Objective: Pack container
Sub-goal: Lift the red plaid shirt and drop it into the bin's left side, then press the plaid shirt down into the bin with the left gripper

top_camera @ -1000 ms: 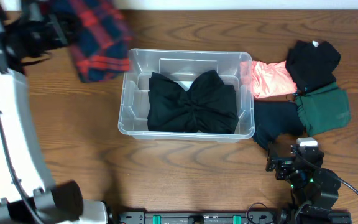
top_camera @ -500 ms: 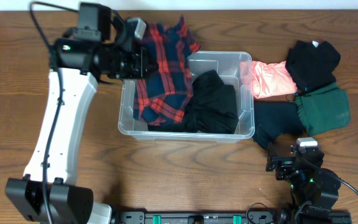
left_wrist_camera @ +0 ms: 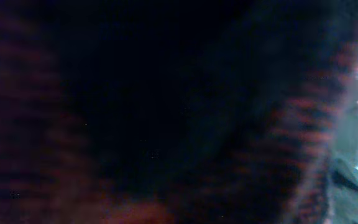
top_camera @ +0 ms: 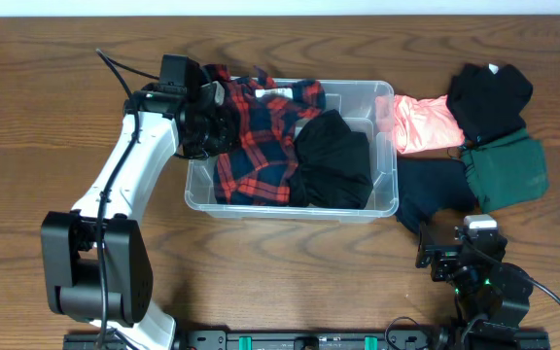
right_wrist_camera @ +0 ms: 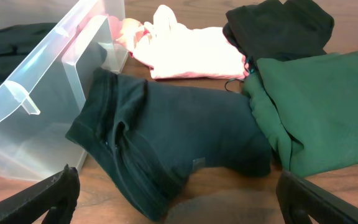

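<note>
Left of the bench's middle, the left gripper [top_camera: 214,122] is buried in a plaid shirt [top_camera: 256,146] hanging into the clear container [top_camera: 387,206], which sits mid-bench; its grip cannot be told. A black garment [top_camera: 333,165] lies beside the shirt. Near the front right corner, the right gripper [right_wrist_camera: 176,186] gapes wide.

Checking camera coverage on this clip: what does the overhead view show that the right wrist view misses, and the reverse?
Only overhead: the left claw at the plaid shirt in the container's left half. Only right wrist: the right claw plainly open. Both: the container's right end and, beside it on the table, the pink garment, navy garment, green garment and black garment.
</note>
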